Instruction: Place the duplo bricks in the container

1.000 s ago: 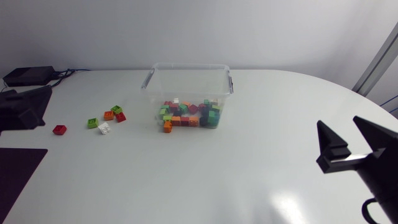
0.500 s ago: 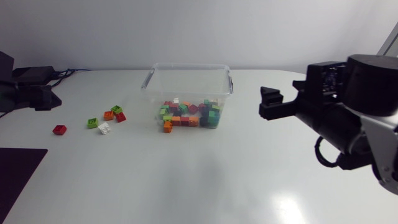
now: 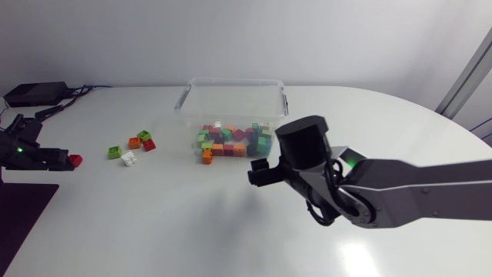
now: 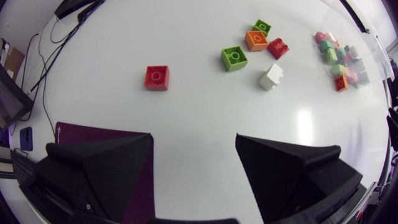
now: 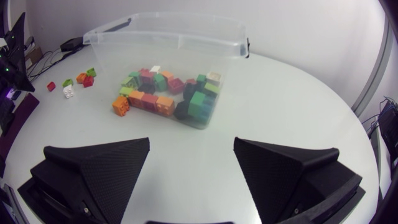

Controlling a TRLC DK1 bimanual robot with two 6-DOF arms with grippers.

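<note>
Head: left claw (image 3: 61, 163) right by red brick (image 3: 74, 160); five loose bricks (image 3: 128, 159) between it and container (image 3: 231, 83). Right claw (image 3: 257, 175) near container's front.

Left wrist: claw (image 4: 194, 140) wide open, nothing held. Red brick (image 4: 157, 77) ahead (bit toward left finger), loose bricks (image 4: 234, 58) farther ahead.

Right wrist: claw (image 5: 191, 144) spread wide, empty. Container (image 5: 180, 28) straight ahead, brick pile (image 5: 165, 93) inside.

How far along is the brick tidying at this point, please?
Many bricks already lie in the container. Nothing is in hand: the left gripper and right gripper are open, empty. Six loose bricks are left on the table, the lone red brick nearest the left gripper.
</note>
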